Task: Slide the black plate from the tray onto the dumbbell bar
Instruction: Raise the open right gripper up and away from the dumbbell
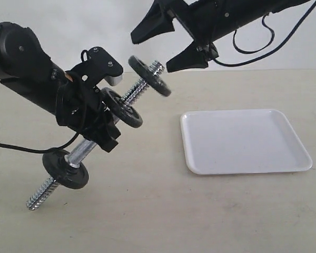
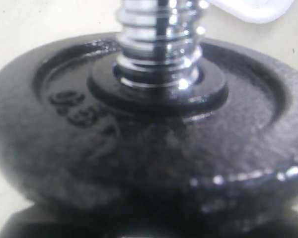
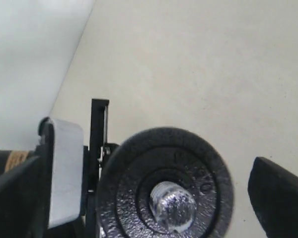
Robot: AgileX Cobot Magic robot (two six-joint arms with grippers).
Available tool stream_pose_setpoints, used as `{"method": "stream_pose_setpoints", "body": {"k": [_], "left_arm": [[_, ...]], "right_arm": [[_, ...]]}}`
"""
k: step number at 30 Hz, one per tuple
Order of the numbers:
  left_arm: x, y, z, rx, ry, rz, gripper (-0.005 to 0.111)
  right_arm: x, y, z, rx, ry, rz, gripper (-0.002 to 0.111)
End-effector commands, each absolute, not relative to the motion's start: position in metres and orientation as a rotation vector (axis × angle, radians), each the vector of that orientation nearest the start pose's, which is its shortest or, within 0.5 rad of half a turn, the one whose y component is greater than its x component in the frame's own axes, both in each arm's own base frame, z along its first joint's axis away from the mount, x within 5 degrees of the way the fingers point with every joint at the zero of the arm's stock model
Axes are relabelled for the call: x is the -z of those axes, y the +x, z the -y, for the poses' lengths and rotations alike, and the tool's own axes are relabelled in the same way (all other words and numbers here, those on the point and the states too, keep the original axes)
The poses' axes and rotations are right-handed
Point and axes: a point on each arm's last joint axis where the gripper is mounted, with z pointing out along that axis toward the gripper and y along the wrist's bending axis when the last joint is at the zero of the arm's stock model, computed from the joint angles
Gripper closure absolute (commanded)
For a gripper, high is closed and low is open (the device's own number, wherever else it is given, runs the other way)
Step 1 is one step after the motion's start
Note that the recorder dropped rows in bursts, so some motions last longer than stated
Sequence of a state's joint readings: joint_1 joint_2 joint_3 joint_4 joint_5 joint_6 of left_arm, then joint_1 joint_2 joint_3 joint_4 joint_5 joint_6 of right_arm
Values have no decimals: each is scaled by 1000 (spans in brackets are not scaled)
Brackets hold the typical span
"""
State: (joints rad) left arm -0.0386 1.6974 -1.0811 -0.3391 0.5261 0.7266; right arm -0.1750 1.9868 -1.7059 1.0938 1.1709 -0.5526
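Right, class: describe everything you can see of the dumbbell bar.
The dumbbell bar is a shiny chrome rod, smooth in the middle, coarsely threaded at both ends. It slants, the left claw clamped around its middle. Three black discs sit on it: one near the low end, one just above the claw, one near the top end. The open right claw flanks that top disc without touching.

Surface (image 1: 147, 226): plain matte beige, runs under the jaws and well beyond them, with a few faint marks. Wall (image 1: 84, 21): flat white, behind the jaws, meets the surface in a straight line. Light soft and even, shadows weak.
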Motion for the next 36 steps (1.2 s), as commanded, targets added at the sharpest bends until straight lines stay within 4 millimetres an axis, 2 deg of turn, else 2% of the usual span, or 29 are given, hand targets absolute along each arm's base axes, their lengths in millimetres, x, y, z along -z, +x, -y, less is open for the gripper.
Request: {"method": "stream_pose_setpoints", "body": {"k": [1,6,12,20,24,36], "left_arm": [[-246,351,30,47,583,-2358,103],[-247,351,30,44,586,-2352,103],[-247,351,30,41,588,-2352,103],[-246,350,27,10,606,-2356,103],[-245,351,25,4,597,-2357,103],[-219,362,20,8,583,-2417,103]], "right_arm": [[-312,434,27,-1096,17,-2247,3],[-317,433,42,-1071,32,-2231,3],[-315,433,45,-1030,28,-2250,3],[-302,428,52,-876,21,-2408,3],[-301,426,52,-893,19,-2435,3],[-300,421,49,-938,-14,-2469,3]]}}
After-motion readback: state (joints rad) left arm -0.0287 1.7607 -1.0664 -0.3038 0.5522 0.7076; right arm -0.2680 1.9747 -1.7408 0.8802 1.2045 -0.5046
